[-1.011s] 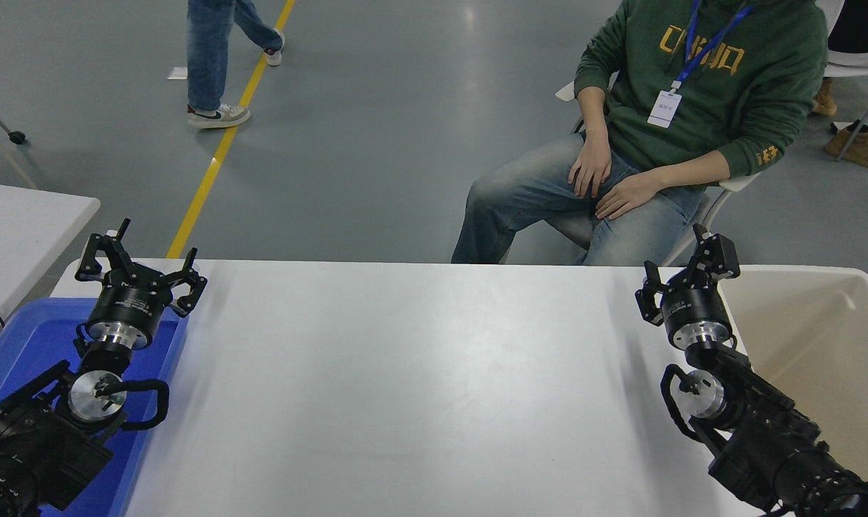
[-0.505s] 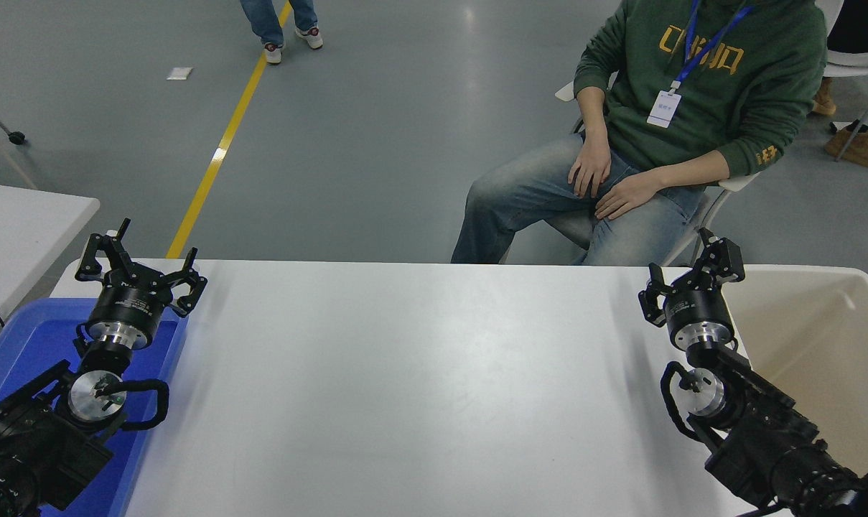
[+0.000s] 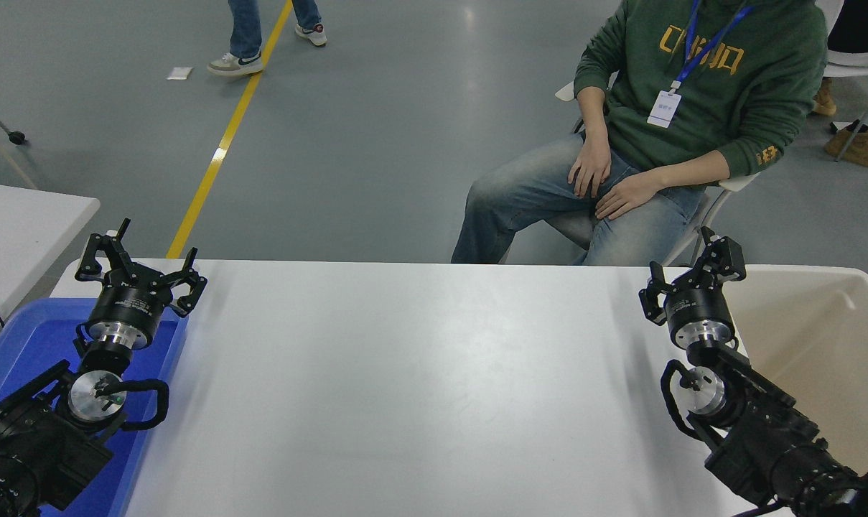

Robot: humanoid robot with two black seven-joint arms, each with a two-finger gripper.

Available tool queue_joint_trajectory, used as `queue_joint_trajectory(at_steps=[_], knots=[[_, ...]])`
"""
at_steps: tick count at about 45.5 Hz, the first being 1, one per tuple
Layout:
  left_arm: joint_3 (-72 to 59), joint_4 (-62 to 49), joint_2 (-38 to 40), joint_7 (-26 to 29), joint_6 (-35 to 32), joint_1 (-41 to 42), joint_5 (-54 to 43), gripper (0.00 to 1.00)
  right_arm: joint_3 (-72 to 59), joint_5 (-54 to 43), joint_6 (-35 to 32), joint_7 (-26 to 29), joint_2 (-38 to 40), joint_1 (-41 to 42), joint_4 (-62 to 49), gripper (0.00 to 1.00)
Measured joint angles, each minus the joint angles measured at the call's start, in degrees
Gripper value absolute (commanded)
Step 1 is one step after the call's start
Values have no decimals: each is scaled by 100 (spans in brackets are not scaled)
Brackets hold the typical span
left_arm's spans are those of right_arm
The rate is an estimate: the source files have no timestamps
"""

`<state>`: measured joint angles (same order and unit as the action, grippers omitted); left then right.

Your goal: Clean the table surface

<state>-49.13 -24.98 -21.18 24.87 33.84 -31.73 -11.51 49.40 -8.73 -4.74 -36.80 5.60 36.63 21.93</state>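
My left gripper (image 3: 138,267) sits at the frame's lower left, fingers spread wide. My right gripper (image 3: 691,275) is at the right, its 2 fingers apart, holding nothing.

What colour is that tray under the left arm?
Bright blue; the tray shows best in the head view, at the table's left end.

The seated person in the green hooded sweatshirt (image 3: 699,93) was cut off above the shoulders by the top edge. A walking person's blue-jeaned legs (image 3: 243,32) showed only below the knee. The beige plastic bin (image 3: 814,345) ran off the right edge, and the blue plastic tray (image 3: 17,345) lay partly hidden under the left arm.
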Motion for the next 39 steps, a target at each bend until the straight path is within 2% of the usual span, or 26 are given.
queue_joint_trajectory(at_steps=[39], knots=[[0, 0, 0, 0, 0, 0, 0, 100, -6, -2, -2, -10, 22, -22, -36, 100]])
